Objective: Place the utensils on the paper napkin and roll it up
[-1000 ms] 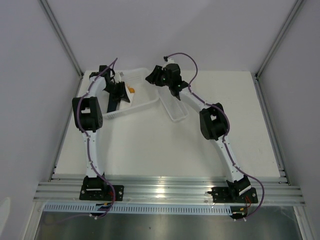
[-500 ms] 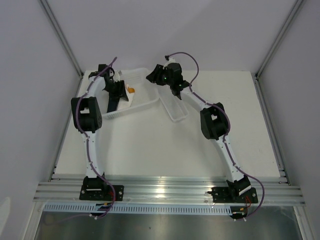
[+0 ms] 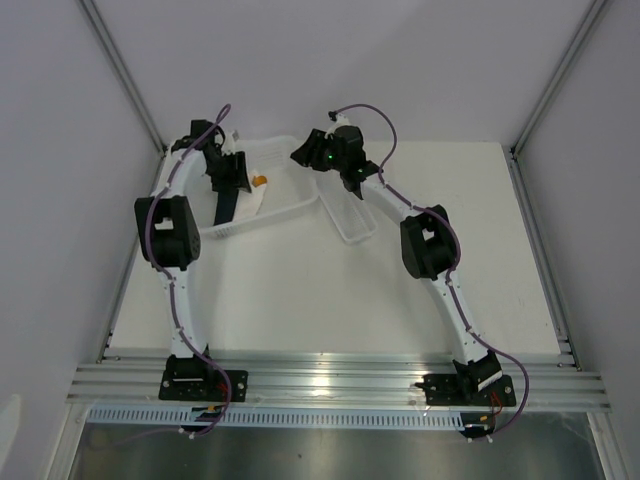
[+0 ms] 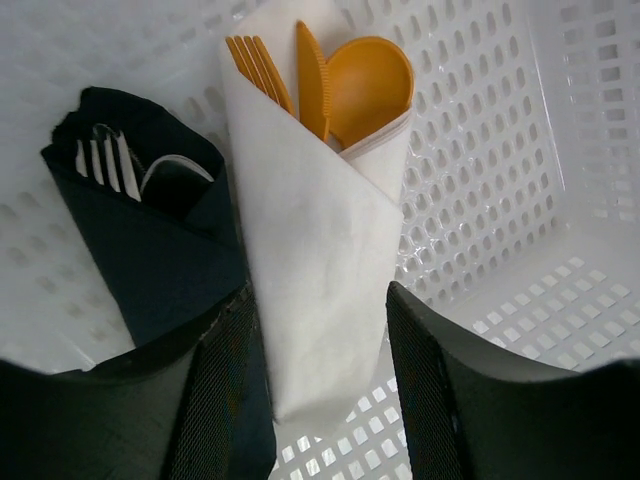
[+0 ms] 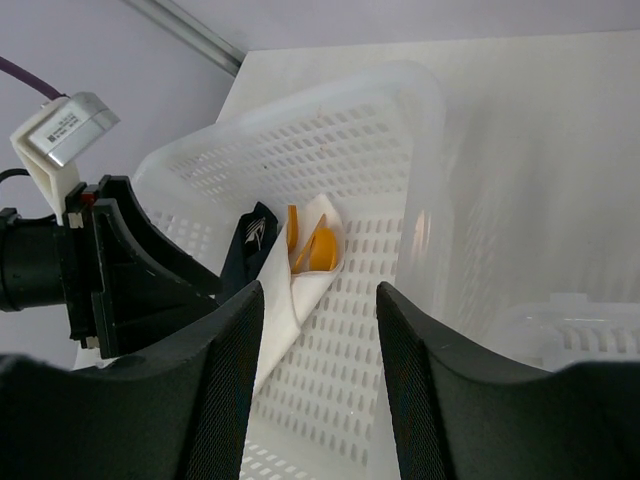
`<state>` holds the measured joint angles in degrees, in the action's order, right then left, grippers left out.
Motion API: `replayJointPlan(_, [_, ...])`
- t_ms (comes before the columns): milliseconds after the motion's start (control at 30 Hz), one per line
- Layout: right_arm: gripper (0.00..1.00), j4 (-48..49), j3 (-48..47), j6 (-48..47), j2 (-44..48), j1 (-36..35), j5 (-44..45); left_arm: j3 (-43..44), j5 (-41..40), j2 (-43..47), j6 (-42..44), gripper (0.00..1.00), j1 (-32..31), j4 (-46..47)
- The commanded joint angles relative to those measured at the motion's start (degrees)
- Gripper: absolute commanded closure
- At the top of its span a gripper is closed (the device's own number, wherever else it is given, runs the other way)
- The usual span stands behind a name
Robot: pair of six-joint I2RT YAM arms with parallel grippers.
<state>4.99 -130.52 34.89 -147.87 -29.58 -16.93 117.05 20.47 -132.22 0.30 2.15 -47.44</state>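
Orange utensils (image 4: 340,85) sat rolled up in the white napkin (image 4: 310,230), inside the basket (image 4: 480,150).
The roll leaned on the basket wall, just beside a black roll (image 4: 150,240) — fork, knife and spoon tops poked out. The left gripper (image 4: 318,300) had its fingers apart, one on each side of the napkin, not pinching it. The right gripper (image 5: 320,300) hung near the basket — fingers apart, holding nothing.

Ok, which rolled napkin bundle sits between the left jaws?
The white paper napkin roll holding orange plastic utensils, centred between the jaws of the left gripper; the black napkin roll with a white fork stands beside it.
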Motion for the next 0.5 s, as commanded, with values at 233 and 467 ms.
replayJointPlan(233, [0.46,-0.33,-1.23,-4.48,6.80,0.66,2.16,-1.91,-6.93,10.58,4.36,0.41,0.40,5.86])
replayJointPlan(467, [0.15,-11.39,-0.88,-10.17,14.36,6.46,4.35,-3.58,-11.30,17.69,5.24,0.41,2.68,8.49])
